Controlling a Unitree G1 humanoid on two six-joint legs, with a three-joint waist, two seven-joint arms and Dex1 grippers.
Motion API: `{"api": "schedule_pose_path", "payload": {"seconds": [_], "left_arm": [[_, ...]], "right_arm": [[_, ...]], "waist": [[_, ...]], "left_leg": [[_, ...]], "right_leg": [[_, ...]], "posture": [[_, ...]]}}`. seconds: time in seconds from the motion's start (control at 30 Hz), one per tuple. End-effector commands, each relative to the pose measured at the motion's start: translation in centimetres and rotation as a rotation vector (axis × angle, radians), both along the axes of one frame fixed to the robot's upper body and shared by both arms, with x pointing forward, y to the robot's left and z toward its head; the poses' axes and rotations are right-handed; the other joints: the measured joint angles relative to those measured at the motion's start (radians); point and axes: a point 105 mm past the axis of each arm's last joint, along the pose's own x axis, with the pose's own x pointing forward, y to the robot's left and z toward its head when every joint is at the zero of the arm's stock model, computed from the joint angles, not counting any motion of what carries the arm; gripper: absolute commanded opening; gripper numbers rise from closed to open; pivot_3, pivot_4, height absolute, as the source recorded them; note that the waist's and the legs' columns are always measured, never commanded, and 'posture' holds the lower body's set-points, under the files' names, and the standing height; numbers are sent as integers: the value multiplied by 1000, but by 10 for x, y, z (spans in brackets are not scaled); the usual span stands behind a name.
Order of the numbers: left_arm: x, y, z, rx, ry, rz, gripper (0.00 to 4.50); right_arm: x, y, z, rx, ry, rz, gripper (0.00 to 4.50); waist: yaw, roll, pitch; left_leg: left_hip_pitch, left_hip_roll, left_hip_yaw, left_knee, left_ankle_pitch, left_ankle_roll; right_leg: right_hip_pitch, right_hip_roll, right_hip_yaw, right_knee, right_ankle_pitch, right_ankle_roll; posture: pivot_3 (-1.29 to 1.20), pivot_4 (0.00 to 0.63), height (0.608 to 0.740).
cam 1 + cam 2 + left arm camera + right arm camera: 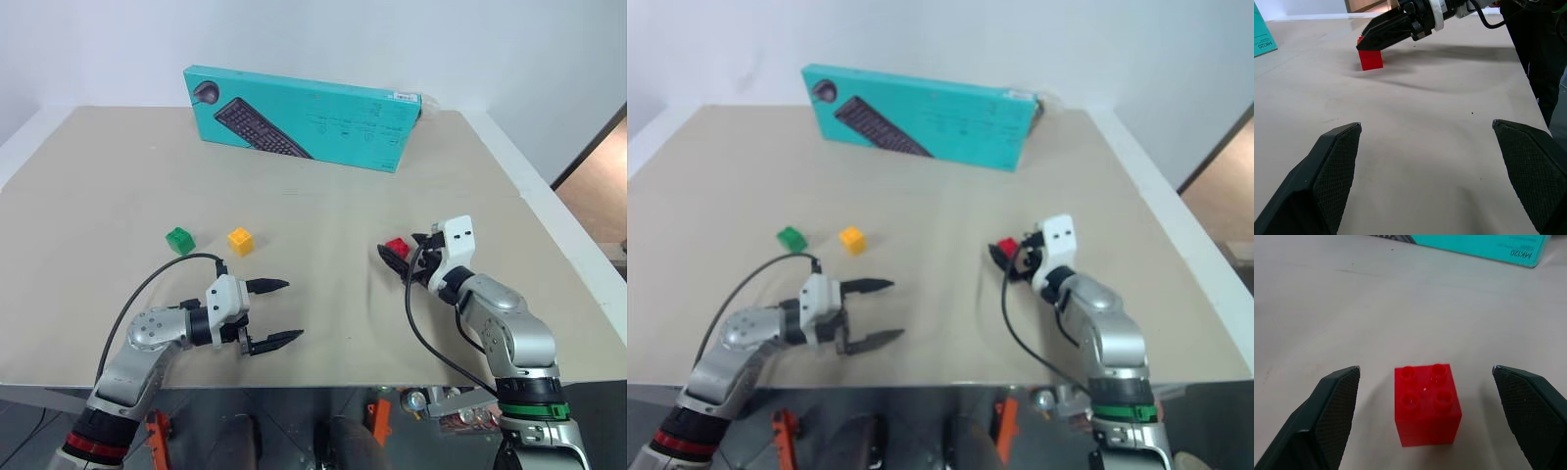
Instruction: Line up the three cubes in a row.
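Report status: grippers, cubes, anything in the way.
Left gripper open, empty. Right gripper open, straddling red cube, not gripping. Green cube and yellow cube side by side, red apart. Path between them clear.

Cubes: green, yellow, red; teal box

Small red studded cube of smooth, faintly glossy plastic, like the small green studded cube and small yellow studded cube; broad beige table top matt, board-like, with faint scuffs and specks. Long teal keyboard box of printed cardboard with a slight sheen. Black fingers of the right gripper and left gripper matt plastic with finely cross-hatched pads; forearm shells brushed silvery metal, wrist housings smooth white plastic, cables black rubbery.
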Motion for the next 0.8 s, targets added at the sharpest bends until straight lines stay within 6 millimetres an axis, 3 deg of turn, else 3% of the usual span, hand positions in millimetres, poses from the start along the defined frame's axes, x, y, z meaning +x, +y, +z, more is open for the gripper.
{"api": "schedule_pose_path", "payload": {"seconds": [0.03, 0.3, 0.5, 0.7, 0.8], "left_arm": [[-3, -2, 13, -9, -63, -6, 4500], [9, 0, 14, -23, -72, 72, 4500], [11, -2, 15, -36, -65, 92, 4500], [14, 2, 13, -70, -23, 151, 4500], [14, 3, 12, -68, -16, 161, 4500]], "right_arm": [[8, -3, 8, 23, -31, -34, 3953], [8, -1, 4, 31, -17, -20, 1269], [2, 5, 14, -66, -70, 40, 1263], [-38, 74, 34, -165, -112, 533, 1263], [-49, 91, 31, -195, -105, 682, 1263]], "waist": [[0, 0, 0], [0, 0, 0], [0, 0, 0], [-4, 0, 0], [-3, 0, 0]], "left_leg": [[0, 0, 0, 0, 0, 0], [0, 0, 0, 0, 0, 0], [0, 0, 0, 0, 0, 0], [1, 1, 1, -1, 0, 0], [1, 2, 0, 0, 0, 0]], "right_leg": [[0, 0, 0, 0, 0, 0], [0, 0, 2, 0, 0, 0], [0, 1, 2, 0, 0, 1], [-1, 2, 5, 0, 1, 1], [0, 5, 5, 0, 0, 1]], "posture": [[0, 150, 740], [0, 150, 740], [0, 150, 740], [0, 150, 740], [0, 150, 740]]}}
